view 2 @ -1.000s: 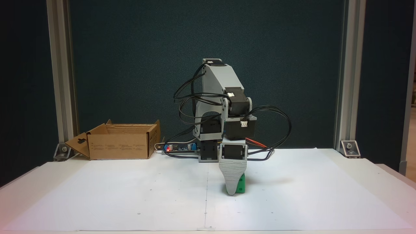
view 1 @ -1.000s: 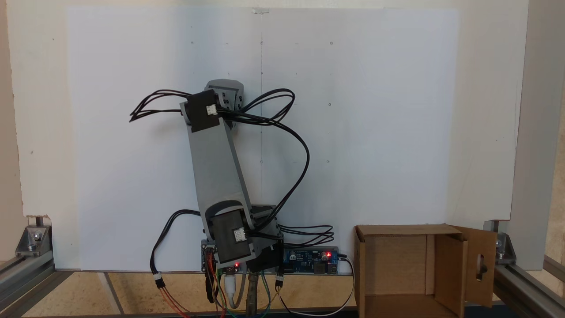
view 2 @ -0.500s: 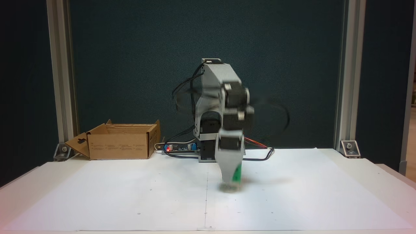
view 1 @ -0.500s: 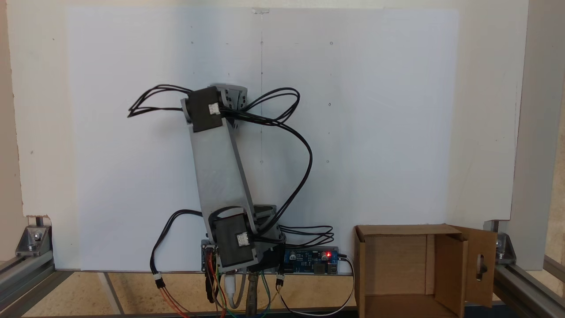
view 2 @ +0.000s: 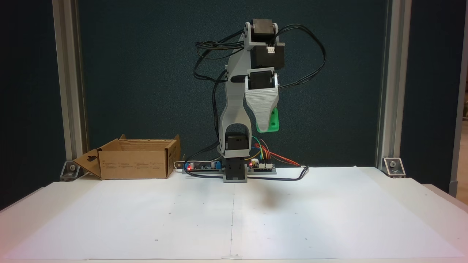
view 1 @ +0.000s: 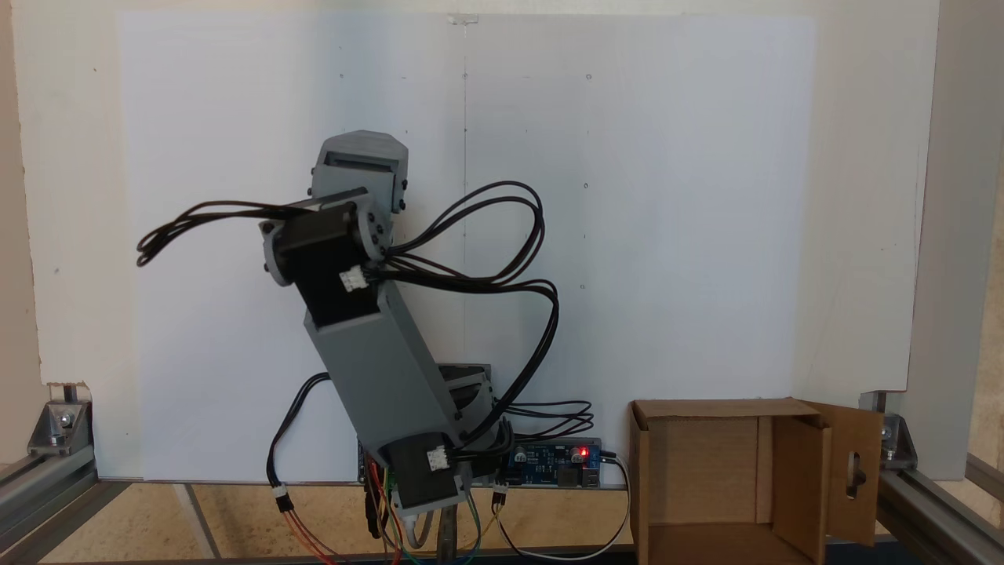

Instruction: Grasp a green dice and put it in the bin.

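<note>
The green dice (view 2: 274, 120) hangs high in the air, well above the white paper. My gripper (view 2: 265, 126) is shut on it, pointing down; the broad ribbed grey finger (view 2: 260, 106) covers the dice's left part and the other jaw is hidden behind. The bin (view 2: 135, 164), an open brown cardboard box with a slotted flap, stands at the back left of this fixed view, far left of and below the gripper. Seen from above in a fixed view, the bin (view 1: 710, 479) sits at the lower right and the arm (view 1: 369, 345) leans to the upper left, hiding the dice.
A white paper sheet (view 2: 146, 219) covers the table. Circuit boards with red lights and loose wires (view 2: 261, 164) lie beside the arm's base (view 2: 234, 171). Aluminium frame posts (view 2: 67, 91) (view 2: 387, 91) stand at the back corners. Black cables (view 1: 486, 259) loop out from the arm.
The arm has swung up from the paper, lifting the green dice from table level to high above the base. The bin has not moved.
</note>
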Action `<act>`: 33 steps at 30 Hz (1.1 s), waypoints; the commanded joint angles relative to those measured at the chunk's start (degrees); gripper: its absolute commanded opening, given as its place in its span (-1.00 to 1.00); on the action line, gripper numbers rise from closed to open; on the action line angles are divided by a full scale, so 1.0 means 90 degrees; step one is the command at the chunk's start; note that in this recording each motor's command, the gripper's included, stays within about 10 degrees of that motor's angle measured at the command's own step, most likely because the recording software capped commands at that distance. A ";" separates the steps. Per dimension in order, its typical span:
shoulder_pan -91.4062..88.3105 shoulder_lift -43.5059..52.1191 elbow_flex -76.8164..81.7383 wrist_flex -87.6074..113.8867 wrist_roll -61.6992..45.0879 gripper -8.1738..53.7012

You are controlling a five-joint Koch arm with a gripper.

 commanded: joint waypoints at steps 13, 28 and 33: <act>0.5095 0.0654 0.0020 0.0977 -0.2176 -0.35; 1.1970 0.0342 -0.0088 -0.0264 -0.4775 -0.35; 1.3213 -0.0088 -0.0068 -0.0674 -0.5205 -0.35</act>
